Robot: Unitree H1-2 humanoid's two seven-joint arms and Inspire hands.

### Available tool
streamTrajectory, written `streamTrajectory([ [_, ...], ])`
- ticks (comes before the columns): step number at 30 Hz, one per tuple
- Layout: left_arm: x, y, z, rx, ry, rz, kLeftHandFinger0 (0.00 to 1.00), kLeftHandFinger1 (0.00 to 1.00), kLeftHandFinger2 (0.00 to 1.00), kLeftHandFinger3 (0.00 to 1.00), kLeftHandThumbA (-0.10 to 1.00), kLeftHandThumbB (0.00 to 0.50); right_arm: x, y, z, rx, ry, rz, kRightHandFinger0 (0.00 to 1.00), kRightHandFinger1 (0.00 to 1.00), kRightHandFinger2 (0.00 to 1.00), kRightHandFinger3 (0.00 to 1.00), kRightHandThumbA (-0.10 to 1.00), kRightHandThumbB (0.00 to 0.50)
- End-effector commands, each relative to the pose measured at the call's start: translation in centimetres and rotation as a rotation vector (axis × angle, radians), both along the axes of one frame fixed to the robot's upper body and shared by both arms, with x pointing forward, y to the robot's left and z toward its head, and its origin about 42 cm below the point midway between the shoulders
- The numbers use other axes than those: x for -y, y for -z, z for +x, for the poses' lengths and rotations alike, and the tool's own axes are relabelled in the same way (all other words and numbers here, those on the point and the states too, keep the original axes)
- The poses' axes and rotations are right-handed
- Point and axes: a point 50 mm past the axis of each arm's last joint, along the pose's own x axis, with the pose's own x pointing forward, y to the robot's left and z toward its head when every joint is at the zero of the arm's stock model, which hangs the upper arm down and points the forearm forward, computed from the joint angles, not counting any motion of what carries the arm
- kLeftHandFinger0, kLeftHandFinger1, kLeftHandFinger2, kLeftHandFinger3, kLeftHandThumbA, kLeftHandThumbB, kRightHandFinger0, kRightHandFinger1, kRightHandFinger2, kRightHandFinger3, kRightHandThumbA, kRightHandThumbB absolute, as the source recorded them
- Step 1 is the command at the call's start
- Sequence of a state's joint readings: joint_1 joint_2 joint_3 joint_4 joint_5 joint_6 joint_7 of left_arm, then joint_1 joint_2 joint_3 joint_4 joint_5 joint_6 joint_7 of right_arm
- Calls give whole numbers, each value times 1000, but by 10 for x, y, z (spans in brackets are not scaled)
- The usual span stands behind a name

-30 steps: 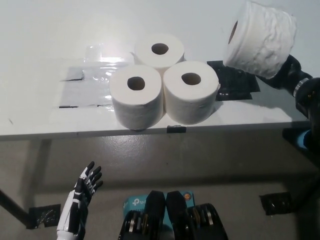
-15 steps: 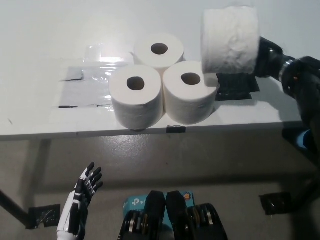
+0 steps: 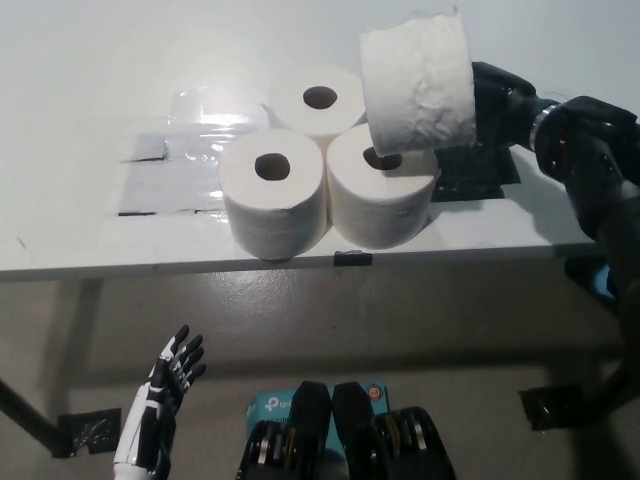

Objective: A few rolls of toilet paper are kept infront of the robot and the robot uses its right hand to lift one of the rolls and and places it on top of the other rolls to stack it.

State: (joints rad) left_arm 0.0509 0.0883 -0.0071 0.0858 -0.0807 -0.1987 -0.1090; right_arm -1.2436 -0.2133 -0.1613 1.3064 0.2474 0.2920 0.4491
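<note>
The white tabletop [image 3: 80, 80] carries three upright toilet paper rolls [image 3: 273, 205] clustered together. A fourth roll [image 3: 417, 82], on its side, is gripped by the black right hand [image 3: 497, 103] above the cluster's right roll. The white left hand [image 3: 165, 385] rests below, fingers spread.

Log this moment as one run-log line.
right hand: shut on roll, above three rolls | left hand: open, below table | stack: not yet placed

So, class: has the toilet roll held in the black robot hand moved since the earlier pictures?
Yes. The held roll has travelled to the picture's left, judged against the three still rolls on the table; it now overlaps the nearest one, in the right robot hand.
</note>
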Motion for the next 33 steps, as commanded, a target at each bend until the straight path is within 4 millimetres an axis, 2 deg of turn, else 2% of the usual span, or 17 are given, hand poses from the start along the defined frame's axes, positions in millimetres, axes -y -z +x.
streamTrajectory([
  [1, 1, -8, 0, 48, 28, 14, 1000, 1000, 1000, 1000, 1000, 167, -17, -67, 13, 166, 8, -75, 0, 0, 0, 0, 970, 87],
  [4, 1, -8, 0, 50, 30, 13, 1000, 1000, 1000, 1000, 1000, 157, -20, -70, 14, 157, 8, -93, 0, 0, 0, 0, 969, 100],
  [8, 1, -8, 0, 50, 33, 15, 1000, 1000, 1000, 1000, 1000, 173, -23, -74, 15, 157, 23, -113, 0, 0, 0, 0, 941, 95],
  [12, 1, -8, 0, 48, 35, 16, 1000, 1000, 1000, 1000, 1000, 165, -26, -78, 16, 166, 23, -123, 0, 0, 0, 0, 936, 85],
  [14, 1, -8, 0, 50, 35, 19, 1000, 1000, 1000, 1000, 1000, 161, -27, -80, 16, 171, 27, -140, 0, 0, 0, 3, 939, 96],
  [15, 1, -8, 0, 51, 36, 18, 1000, 1000, 1000, 1000, 1000, 153, -28, -82, 17, 172, 30, -143, 0, 0, 0, 2, 939, 119],
  [19, 1, -8, 0, 49, 39, 20, 1000, 1000, 1000, 1000, 1000, 151, -32, -85, 17, 180, 35, -165, 0, 0, 0, 9, 911, 122],
  [23, 1, -10, 1, 54, 43, 30, 1000, 1000, 1000, 1000, 1000, 150, -35, -88, 18, 186, 42, -215, 0, 0, 0, 41, 892, 106],
  [27, 1, -10, 1, 57, 43, 32, 1000, 1000, 1000, 1000, 1000, 148, -38, -91, 18, 212, 21, -262, 0, 0, 48, 140, 891, 85],
  [30, 1, -11, 2, 55, 43, 30, 1000, 1000, 1000, 1000, 1000, 140, -41, -92, 18, 230, 2, -293, 0, 0, 0, 184, 858, 95],
  [33, 1, -11, 2, 59, 44, 30, 1000, 1000, 1000, 1000, 1000, 128, -46, -92, 17, 224, -11, -320, 0, 0, 0, 184, 852, 104],
])
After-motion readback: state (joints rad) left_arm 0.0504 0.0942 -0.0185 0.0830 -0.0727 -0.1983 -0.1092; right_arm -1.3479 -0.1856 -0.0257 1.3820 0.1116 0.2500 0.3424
